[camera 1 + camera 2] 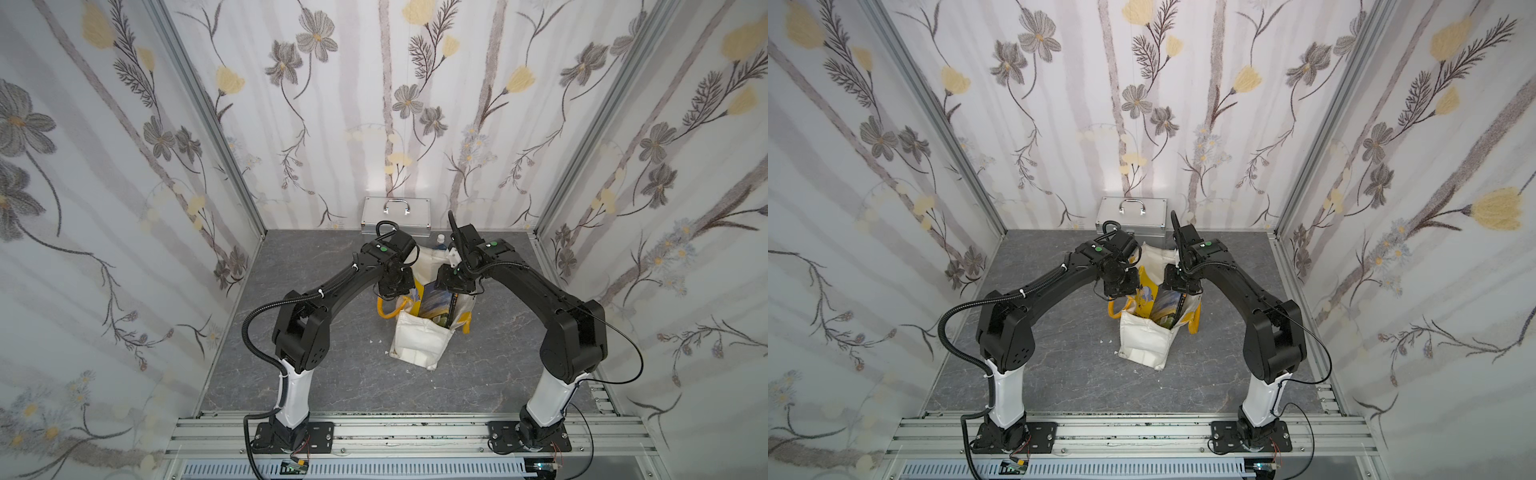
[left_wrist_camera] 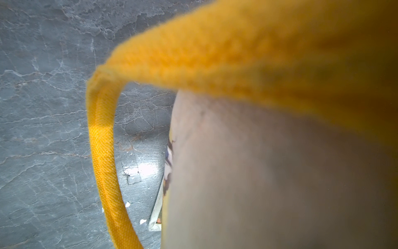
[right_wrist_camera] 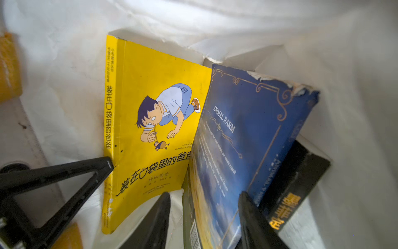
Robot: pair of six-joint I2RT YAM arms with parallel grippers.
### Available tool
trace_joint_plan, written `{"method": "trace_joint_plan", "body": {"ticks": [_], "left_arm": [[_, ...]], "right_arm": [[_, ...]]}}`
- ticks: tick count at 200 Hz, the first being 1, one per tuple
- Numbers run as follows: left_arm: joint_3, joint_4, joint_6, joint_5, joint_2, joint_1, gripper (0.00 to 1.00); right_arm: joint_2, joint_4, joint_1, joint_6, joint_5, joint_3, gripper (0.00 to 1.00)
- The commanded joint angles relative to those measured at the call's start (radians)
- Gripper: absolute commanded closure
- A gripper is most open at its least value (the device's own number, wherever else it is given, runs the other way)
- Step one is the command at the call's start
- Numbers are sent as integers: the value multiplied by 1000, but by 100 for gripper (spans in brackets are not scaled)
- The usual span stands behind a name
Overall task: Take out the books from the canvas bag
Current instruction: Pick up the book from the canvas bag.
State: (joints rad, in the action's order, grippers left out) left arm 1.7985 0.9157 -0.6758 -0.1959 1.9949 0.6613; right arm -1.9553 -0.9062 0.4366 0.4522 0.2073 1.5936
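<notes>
The canvas bag (image 1: 419,345) stands on the desk (image 1: 332,361). The left pincer (image 1: 392,289) pinches its rim by one of two yellow straps (image 2: 103,151). Inside are three: yellow book (image 3: 150,97), blue book (image 3: 247,129) reading "ANIMAL FARM", black book (image 3: 297,183). The right pincer (image 3: 204,194) is spread around the blue book. Behind the bag: one bottle (image 1: 440,240), then one silver case (image 1: 395,214).

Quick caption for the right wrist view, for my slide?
Right hand, open, straddles the blue Animal Farm book beside the yellow book inside the canvas bag.
</notes>
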Motion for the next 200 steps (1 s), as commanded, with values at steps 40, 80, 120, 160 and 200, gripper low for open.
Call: {"method": "trace_joint_plan", "body": {"ticks": [40,80,120,160,200], "left_arm": [[-36,15,8,-2,-13,-3,83],[-53,9,9,-1,-24,-4,83],[-75,-14,2,-11,-33,-4,83],[-85,-54,7,-31,-39,-5,84],[-101,-78,5,-42,-49,-4,83]], "right_arm": [[16,-36,-3,16,-43,18,37],[6,-45,-1,15,-35,16,35],[-29,34,15,-3,39,12,37],[-56,104,46,-7,111,25,53],[-60,115,70,-14,102,20,65]]}}
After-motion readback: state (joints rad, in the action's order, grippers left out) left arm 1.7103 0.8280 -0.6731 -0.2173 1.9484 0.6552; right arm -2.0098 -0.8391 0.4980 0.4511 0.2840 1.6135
